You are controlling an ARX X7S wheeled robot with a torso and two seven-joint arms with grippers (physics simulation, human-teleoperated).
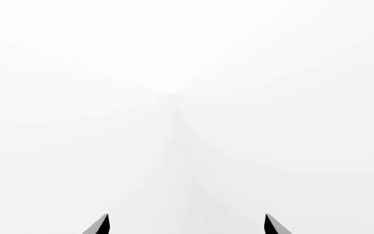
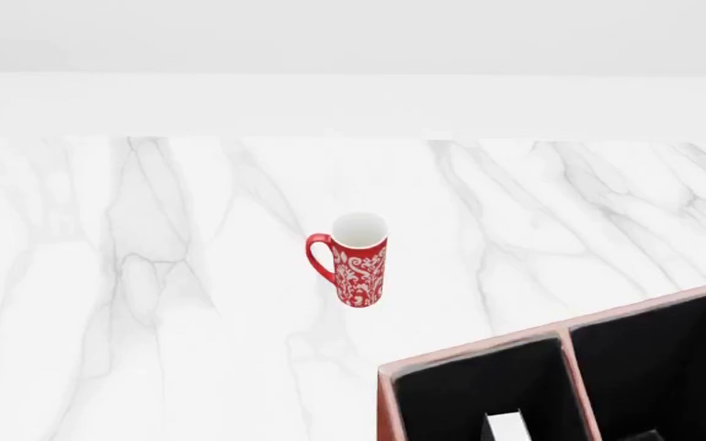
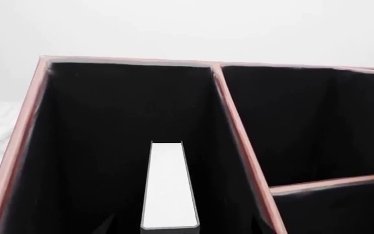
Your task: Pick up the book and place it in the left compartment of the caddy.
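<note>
On the left, our left gripper [image 1: 187,225] points at blank white, its two dark fingertips set apart with nothing between them; it plays no part here and can stay clear. Near the middle of the marble table [image 2: 120,303] a red patterned mug [image 2: 353,259] stands upright, well apart from the caddy [image 2: 385,404]. To the right, the book [image 3: 169,185] stands on edge inside the left compartment [image 3: 96,146], its white page edge up, between the outer wall and the divider [image 3: 239,141]. We cannot tell how our right gripper's jaws stand, since neither finger shows clearly. We judge the placing done: the book already stands in the compartment and need not go down further. Room is tight on both sides, so any withdrawal should go straight up, away from the pale rim.
</note>
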